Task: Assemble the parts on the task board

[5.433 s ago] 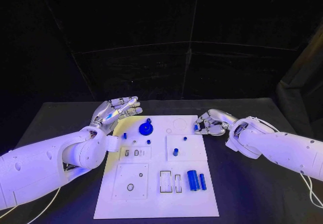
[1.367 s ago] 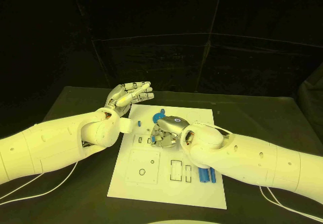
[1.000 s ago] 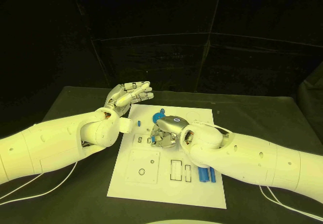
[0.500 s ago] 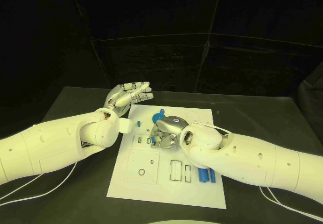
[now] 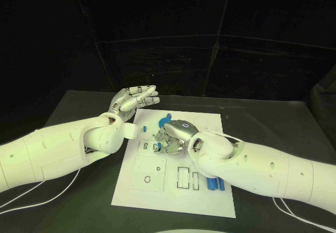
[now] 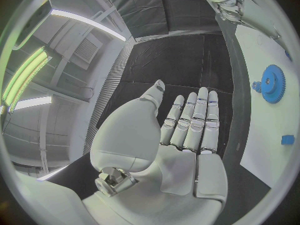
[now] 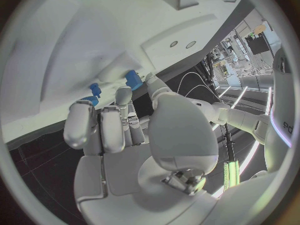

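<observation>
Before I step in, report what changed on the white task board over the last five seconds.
The right silver hand moved from beside the white task board's far right edge to over its middle, fingers down among small blue parts; whether it holds one is unclear. The left silver hand stayed raised and open; the blue toothed gear and two blue cylinders stayed put.

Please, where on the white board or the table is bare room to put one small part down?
Free: the white task board strip nearest the robot, below the rectangular slots, and the black table beyond the right arm. Crowded: the board's middle under the right hand, and its far end by the blue gear and left hand.
</observation>
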You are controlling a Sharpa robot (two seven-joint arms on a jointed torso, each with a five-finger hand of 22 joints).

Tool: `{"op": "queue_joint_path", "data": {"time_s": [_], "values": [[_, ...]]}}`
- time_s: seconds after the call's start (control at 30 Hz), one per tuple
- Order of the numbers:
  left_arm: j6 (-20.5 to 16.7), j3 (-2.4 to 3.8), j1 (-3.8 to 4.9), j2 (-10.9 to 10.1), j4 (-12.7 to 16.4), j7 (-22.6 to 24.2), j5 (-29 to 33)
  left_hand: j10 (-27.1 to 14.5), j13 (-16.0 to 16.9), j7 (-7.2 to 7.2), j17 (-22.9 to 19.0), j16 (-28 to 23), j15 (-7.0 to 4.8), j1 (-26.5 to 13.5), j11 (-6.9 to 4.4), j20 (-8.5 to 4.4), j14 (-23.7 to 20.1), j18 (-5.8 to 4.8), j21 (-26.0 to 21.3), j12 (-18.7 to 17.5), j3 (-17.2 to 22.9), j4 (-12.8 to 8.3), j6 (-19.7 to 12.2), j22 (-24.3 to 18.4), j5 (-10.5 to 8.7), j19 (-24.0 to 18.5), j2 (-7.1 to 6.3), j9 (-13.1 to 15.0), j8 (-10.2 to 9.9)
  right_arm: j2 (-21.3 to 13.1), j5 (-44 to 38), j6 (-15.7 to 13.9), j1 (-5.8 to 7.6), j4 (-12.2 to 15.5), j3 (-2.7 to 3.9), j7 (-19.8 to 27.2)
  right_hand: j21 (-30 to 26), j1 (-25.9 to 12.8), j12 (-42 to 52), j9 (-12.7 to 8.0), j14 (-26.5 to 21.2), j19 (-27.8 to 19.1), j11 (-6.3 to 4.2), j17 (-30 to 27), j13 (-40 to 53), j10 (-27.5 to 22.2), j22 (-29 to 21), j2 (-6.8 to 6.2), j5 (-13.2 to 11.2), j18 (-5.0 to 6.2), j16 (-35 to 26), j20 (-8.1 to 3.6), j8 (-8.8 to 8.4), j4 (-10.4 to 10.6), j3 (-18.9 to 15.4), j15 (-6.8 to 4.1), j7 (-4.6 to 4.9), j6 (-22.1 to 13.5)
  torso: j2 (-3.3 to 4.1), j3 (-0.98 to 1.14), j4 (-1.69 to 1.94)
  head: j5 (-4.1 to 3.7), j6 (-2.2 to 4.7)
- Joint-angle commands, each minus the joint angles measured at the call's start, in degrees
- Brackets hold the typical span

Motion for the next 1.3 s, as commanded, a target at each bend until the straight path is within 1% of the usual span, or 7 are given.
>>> {"op": "queue_joint_path", "data": {"time_s": [0.03,0.5,0.67,0.77,0.9,1.1,1.3], "values": [[0.7,0.05,0.1,0.02,-0.13,-0.34,-0.01,-0.37,-0.03,2.89,0.65,1.65,-0.72,-0.53,-0.33,-0.32,3.17,0.35,1.39,-0.27,0.23,-0.66,-0.28,0.61,-0.21,3.18,0.55,0.0,-0.33,-0.74,3.03,-7.44,0.02,1.1,0.07,9.07,-0.26,0.1,0.66,-0.03,2.28,-0.08,0.31,-0.18,0.32,0.01,-0.18,-0.17,1.95,-0.27,-0.52,0.7,-0.2,1.55,-3.33,0.75,0.35,-1.75,-0.07,0.07,-0.04,0.02,0.11],[4.03,0.06,0.43,-1.34,-1.75,-9.07,-6.06,17.19,3.16,-2.88,15.63,22.15,-9.9,-4.56,-7.47,-9.59,31.34,0.39,14.6,7.38,-0.72,0.98,9.38,6.1,-0.45,27.46,-0.45,0.59,2.88,-9.66,27.77,-3.21,3.21,8.35,1.61,25.15,-0.46,2.46,2.07,0.07,2.23,-0.35,0.64,-0.11,0.77,-0.18,-0.45,2.02,0.62,-0.2,-0.77,1.04,-0.03,2.89,-7.23,1.06,0.73,-2.78,-1.5,0.12,0.1,0.03,0.45],[8.14,0.06,1.75,-2.12,-2.04,-17.84,-12.47,24.82,8.48,-5.55,54.04,58.5,-12.43,-6.99,-10.42,-12.05,33.58,0.33,21.19,15.05,-4.36,3.13,12.68,9.78,-2.3,33.06,-1.5,1.67,5.33,-13.72,36.02,-1.52,5.77,8.14,2.44,25.19,-0.47,3.0,2.43,0.12,2.22,-0.35,0.59,-0.2,0.93,-0.09,-0.45,2.68,1.0,-0.19,-0.88,1.04,0.09,2.83,-7.47,1.04,0.68,-2.64,-2.38,0.11,0.32,0.27,-0.02],[12.67,0.06,3.35,-2.8,-2.15,-28.5,-20.5,23.09,18.74,-6.79,72.99,74.87,-13.49,-7.78,-12.44,-14.4,33.89,-0.59,35.9,26.98,-8.68,5.75,13.49,22.99,-2.26,35.7,-1.05,3.79,8.49,-16.63,41.28,-0.88,7.33,7.78,3.1,25.05,-0.52,3.28,2.56,0.14,2.17,-0.41,0.54,-0.46,0.93,-0.06,-0.59,3.17,1.4,-0.16,-1.09,1.02,0.17,2.82,-7.63,1.01,0.63,-2.51,-2.83,0.17,0.3,0.45,-0.34],[20.99,0.04,5.19,-3.39,-1.8,-41.11,-36.23,19.21,25.08,-7.13,74.75,75.99,-13.79,-9.37,-11.93,-13.97,33.46,-2.22,46.07,33.94,-11.37,9.63,12.42,35.18,-2.75,36.82,1.2,5.56,10.99,-20.06,46.02,-0.69,9.12,7.24,3.7,24.73,-0.8,3.5,2.45,0.16,1.99,-0.74,0.51,-1.19,0.74,-0.16,-1.25,3.67,1.83,-0.04,-1.68,1.0,0.23,2.82,-7.79,0.97,0.59,-2.41,-3.34,0.47,0.25,0.58,-0.86],[29.89,-0.06,6.33,-2.52,-1.77,-47.65,-53.52,15.88,29.35,-7.13,73.68,75.0,-13.97,-6.68,-12.05,-14.05,33.1,-2.66,49.27,38.66,-11.83,10.33,10.71,39.25,-2.76,38.32,3.71,7.64,14.0,-22.44,48.17,-0.83,10.16,6.19,3.93,23.84,-1.29,3.74,1.8,0.15,1.73,-1.32,0.49,-2.28,0.1,-0.58,-2.39,3.95,2.15,0.18,-2.54,0.97,0.22,2.73,-7.98,0.95,0.59,-2.41,-3.89,0.74,0.23,0.68,-1.39],[32.93,-4.43,8.29,0.61,-2.96,-49.98,-60.81,18.81,41.42,-8.78,81.66,80.46,-15.09,-7.28,-13.45,-14.94,35.04,-4.5,58.35,51.15,-14.16,11.49,10.58,51.85,-2.76,40.69,4.26,13.63,21.77,-22.72,48.77,-0.46,10.5,4.7,3.99,22.79,-1.79,4.12,0.96,0.14,1.48,-1.83,0.48,-3.17,-0.72,-1.13,-3.39,4.32,2.8,0.36,-3.35,0.95,0.19,2.59,-8.28,0.94,0.59,-2.48,-4.2,0.88,0.42,0.69,-2.02]]}}
